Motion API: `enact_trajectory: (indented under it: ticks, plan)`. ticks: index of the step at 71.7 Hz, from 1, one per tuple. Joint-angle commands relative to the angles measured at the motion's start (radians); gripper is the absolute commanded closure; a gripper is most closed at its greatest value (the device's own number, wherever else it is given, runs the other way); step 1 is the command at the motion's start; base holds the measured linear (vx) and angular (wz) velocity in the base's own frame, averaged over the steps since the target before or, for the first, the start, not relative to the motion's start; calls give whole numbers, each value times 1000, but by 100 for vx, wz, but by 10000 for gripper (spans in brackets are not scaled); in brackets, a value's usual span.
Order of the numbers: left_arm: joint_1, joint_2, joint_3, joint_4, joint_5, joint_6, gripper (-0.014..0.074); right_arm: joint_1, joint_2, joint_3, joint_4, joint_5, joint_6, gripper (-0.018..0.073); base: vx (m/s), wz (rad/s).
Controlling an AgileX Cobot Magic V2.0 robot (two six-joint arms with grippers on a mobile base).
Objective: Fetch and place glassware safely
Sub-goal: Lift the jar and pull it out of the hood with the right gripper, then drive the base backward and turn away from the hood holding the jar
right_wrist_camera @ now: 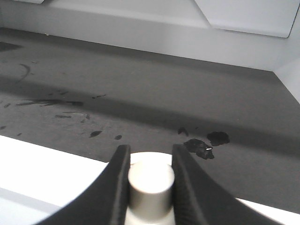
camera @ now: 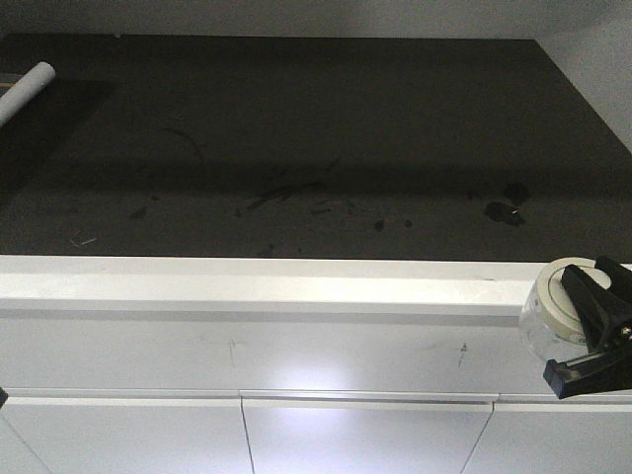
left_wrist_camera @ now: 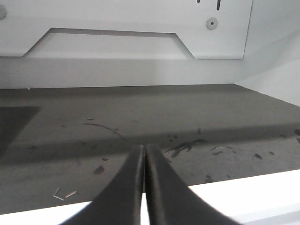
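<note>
Right hand [right_wrist_camera: 150,157]: we see it pinching the glass jar [camera: 541,328] by its knob [right_wrist_camera: 151,180]; body half hidden.
Left hand [left_wrist_camera: 143,152]: pressed together.

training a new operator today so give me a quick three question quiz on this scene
1. True or false: the left gripper is shut with nothing between its fingers.
2. What grips the small clear glass jar with the cream-white round lid by its knob?
A) the left gripper
B) the right gripper
C) nothing, it stands on the counter
3. Fill in: in the front view, the white cylindrical tube lies at the far ___ edge of the dark countertop.

Key: 1 true. 2 B. 3 left.
</note>
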Motion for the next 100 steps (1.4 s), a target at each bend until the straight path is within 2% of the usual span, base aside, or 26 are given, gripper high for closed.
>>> enact_trajectory:
  ticks: [1, 59, 100]
  plan:
    - [-5, 2, -26, -24, -51, -10, 603, -3, -9, -29, -2, -100, -2, 563, 0, 0]
    - [-5, 2, -26, -24, -51, -10, 603, -3, -9, -29, -2, -100, -2, 563, -1, 2]
    - [-5, 2, -26, -24, -51, -10, 603, -3, -9, -29, -2, -100, -2, 563, -14, 26]
